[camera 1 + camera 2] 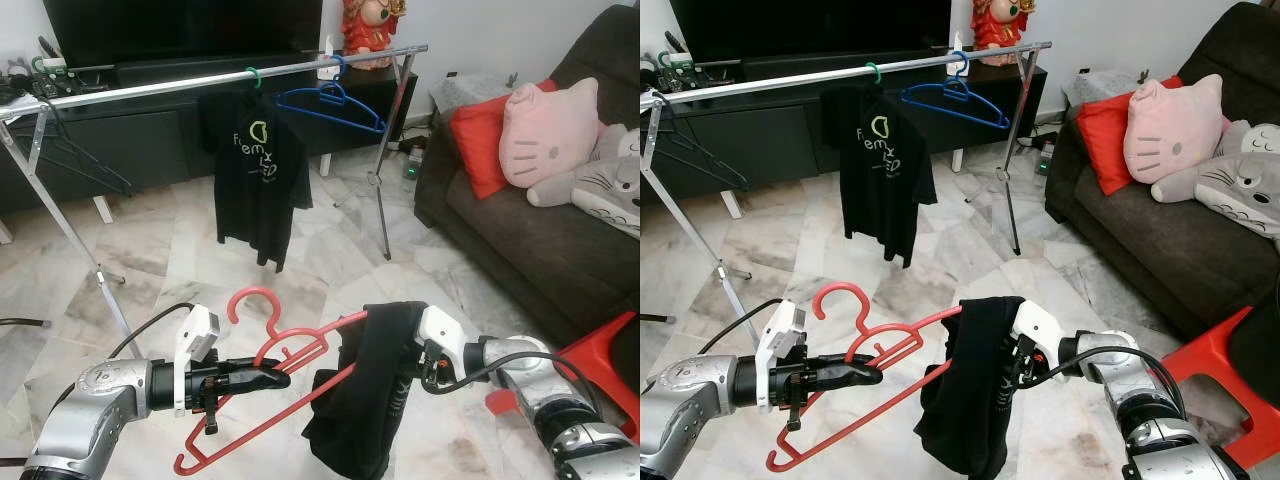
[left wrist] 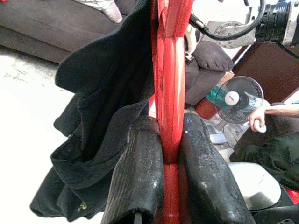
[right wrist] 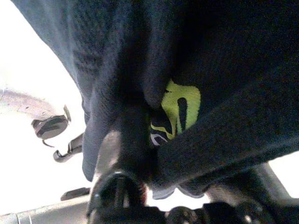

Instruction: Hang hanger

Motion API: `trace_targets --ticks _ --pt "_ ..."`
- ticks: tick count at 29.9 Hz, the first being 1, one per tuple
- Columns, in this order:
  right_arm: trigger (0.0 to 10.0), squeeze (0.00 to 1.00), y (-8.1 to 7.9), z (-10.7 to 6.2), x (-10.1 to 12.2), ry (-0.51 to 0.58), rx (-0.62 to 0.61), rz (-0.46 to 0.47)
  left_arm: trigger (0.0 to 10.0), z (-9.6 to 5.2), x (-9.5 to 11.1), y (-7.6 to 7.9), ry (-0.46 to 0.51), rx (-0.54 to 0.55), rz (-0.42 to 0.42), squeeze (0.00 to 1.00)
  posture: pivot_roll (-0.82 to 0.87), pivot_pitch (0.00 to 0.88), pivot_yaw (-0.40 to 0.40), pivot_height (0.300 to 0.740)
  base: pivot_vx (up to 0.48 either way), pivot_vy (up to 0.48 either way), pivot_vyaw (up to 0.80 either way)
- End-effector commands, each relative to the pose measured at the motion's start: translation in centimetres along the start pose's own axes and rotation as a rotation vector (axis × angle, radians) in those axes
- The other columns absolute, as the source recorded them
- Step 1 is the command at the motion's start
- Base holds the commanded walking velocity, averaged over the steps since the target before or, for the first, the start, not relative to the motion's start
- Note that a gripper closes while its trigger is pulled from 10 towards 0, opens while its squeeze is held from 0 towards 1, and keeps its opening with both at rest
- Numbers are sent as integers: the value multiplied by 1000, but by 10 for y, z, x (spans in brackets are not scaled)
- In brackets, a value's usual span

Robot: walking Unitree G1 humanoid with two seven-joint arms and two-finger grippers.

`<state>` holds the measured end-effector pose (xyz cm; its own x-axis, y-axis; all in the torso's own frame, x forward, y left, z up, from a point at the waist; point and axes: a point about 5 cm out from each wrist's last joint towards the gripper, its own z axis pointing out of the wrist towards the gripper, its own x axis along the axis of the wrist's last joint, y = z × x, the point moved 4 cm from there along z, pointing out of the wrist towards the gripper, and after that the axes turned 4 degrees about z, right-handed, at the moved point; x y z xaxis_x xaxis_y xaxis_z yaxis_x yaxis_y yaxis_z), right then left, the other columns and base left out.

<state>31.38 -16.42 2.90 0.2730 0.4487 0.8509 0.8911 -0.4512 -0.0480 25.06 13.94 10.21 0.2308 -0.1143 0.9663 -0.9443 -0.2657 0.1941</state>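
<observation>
A red plastic hanger (image 1: 290,350) is held low in front of me, tilted, with its hook up. My left gripper (image 1: 272,380) is shut on it near the neck; in the left wrist view both black fingers (image 2: 135,182) press the red bar (image 2: 170,93). A black shirt (image 1: 375,400) with a yellow-green print (image 3: 175,109) is bunched over the hanger's right end. My right gripper (image 1: 405,375) reaches into that cloth and is buried in it. Ahead stands the silver clothes rail (image 1: 150,88).
On the rail hang a black T-shirt (image 1: 258,180) on a green hook, a blue hanger (image 1: 335,105) and a dark hanger (image 1: 75,160). A dark sofa (image 1: 540,240) with cushions is at the right, a red stool (image 1: 600,350) beside my right arm. A person's hand (image 2: 257,123) is near a fan (image 2: 233,98).
</observation>
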Motion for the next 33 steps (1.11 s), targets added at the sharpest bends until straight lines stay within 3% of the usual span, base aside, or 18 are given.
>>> trace_targets --ticks 1,12,25,33 --pt "0 0 2 0 2 1 -6 -6 0 9 16 5 54 -54 45 0 -12 0 -91 740 0 0 0" --pt "0 0 -6 6 -7 -35 6 -30 0 9 14 3 41 -41 45 0 -12 0 -91 740 0 0 0" --pt "0 0 0 3 -6 -27 -49 -38 0 4 8 1 17 -21 38 0 -10 0 -91 740 0 0 0" --pt "0 0 11 -25 -24 -76 -114 -10 0 -21 -8 -3 -68 37 15 0 -10 0 -85 740 0 0 0"
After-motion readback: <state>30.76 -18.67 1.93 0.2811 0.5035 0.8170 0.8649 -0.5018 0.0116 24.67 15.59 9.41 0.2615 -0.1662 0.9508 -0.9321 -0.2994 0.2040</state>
